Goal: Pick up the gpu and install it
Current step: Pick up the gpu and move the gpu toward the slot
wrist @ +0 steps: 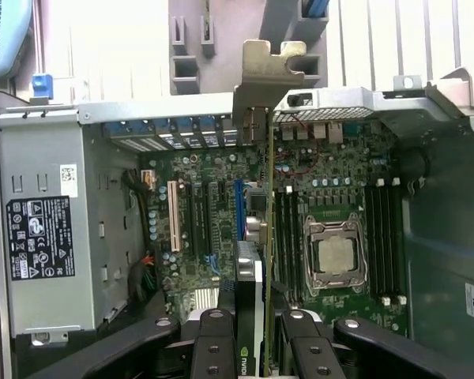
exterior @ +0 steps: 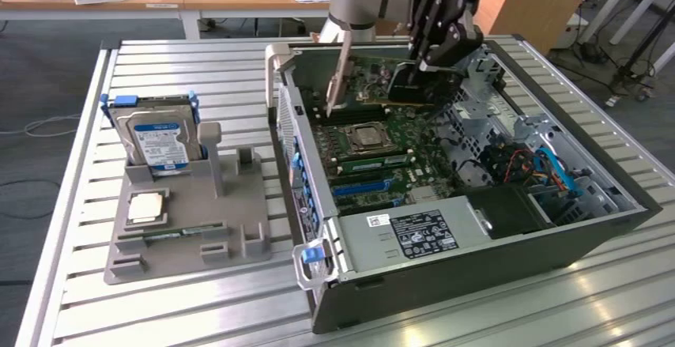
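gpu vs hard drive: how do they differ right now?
1. The gpu is gripped by the end effector over the open case. The hard drive sits ungripped in the grey holder, outside the case.
2. The gpu is a dark card with a silvery bracket. The hard drive is a silver box with a blue-white label.
Shared: both stand on edge.

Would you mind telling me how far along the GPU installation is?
Pick-up looks done: the gripper is shut on the gpu, holding it above the motherboard inside the open case. Left: seating it, as the card appears not yet in a slot.
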Tool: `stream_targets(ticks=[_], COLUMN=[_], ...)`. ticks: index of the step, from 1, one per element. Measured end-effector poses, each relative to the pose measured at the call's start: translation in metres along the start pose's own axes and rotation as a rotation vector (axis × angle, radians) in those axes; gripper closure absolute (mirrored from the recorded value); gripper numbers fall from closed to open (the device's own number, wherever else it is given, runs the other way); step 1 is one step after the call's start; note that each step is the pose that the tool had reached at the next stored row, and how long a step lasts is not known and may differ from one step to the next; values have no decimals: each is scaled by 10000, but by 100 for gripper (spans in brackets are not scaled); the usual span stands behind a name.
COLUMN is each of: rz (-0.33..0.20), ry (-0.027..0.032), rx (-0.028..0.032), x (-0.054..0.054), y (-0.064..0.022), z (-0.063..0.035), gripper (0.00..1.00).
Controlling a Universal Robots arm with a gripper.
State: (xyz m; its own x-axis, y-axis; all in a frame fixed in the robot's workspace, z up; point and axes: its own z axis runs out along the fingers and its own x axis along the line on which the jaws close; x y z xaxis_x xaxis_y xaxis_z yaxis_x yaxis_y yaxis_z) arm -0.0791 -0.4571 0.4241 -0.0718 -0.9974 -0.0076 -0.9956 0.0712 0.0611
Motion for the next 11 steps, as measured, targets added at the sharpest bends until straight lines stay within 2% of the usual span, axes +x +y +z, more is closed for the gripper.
stream_targets(ticks=[7,9,11], rz=[-102,-103,-109], ry=[7,1,-2], rx=[2,26,84], x=[0,-1,-1], y=[0,0,1], z=[2,4,3], gripper=[73,73,73])
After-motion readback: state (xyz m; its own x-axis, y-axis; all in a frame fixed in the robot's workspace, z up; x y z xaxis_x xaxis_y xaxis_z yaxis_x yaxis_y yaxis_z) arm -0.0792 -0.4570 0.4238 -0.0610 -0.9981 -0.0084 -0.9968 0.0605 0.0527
